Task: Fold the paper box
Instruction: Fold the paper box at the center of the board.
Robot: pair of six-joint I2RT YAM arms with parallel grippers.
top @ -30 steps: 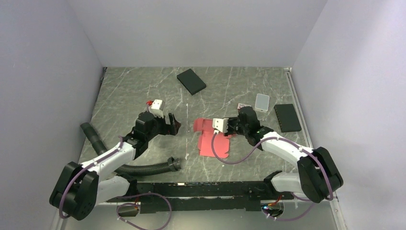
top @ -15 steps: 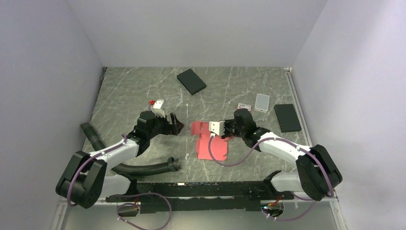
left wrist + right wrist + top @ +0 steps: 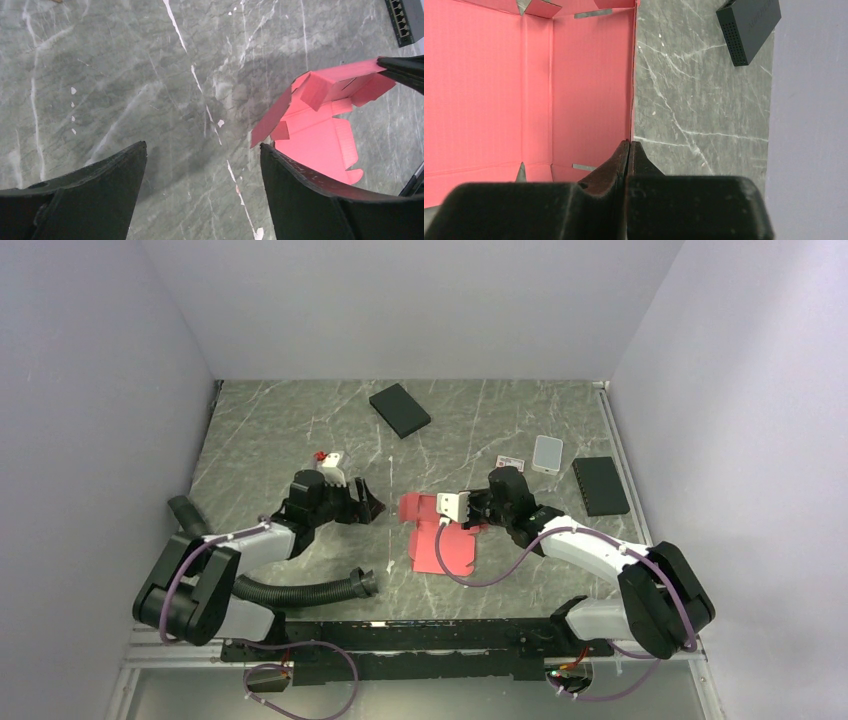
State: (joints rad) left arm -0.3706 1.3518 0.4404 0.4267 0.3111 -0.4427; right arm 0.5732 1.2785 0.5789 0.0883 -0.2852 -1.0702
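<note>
Bench [image 3: 260, 430]: grey marble, walled on three sides; open stretch between my two arms. Paper box [image 3: 440, 545]: pink sheet mid-bench, near part flat, far flaps raised. I judge it light and thin, quick to crease, likely to slide if pushed; best taken by flap edges, along scored folds. Black hose [image 3: 300, 590] by left base, so I steer wide. Right gripper [image 3: 629, 147]: pinched together on box's far edge. Left gripper [image 3: 202, 146]: spread wide, holding nothing, just left of box.
</note>
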